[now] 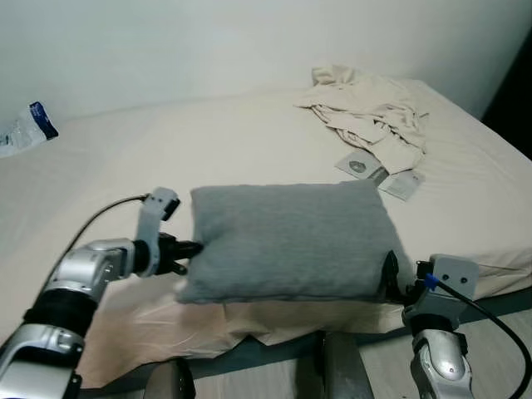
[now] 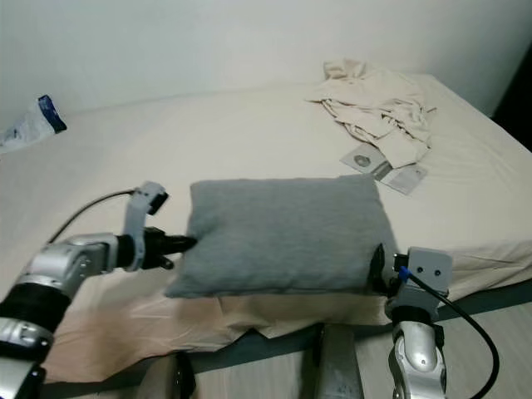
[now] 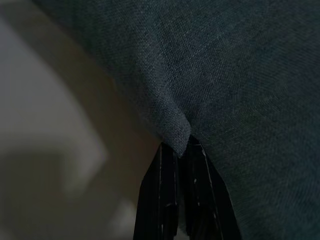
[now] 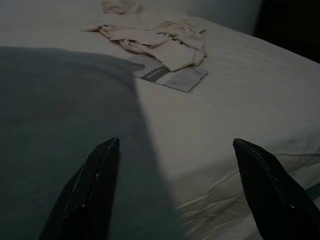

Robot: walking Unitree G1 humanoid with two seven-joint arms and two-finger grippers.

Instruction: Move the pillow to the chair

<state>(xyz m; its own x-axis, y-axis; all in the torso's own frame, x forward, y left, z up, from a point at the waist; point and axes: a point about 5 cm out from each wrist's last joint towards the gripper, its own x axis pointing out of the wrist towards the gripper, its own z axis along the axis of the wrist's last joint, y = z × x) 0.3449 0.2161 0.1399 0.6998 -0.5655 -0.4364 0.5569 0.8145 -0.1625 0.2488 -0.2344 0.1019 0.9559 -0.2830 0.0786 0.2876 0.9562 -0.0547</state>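
Grasp step: your left gripper (image 3: 182,150) pinches the pillow (image 1: 287,241) edge; right gripper (image 4: 175,165) gapes wide, empty. Close it next.

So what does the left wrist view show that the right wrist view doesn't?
Left wrist: the left gripper shut, pinching a fold of the pillow.

Right wrist: the right gripper open at the pillow's edge, with crumpled clothes and flat packets lying farther up the bed.

Both: the grey pillow and the cream bed.
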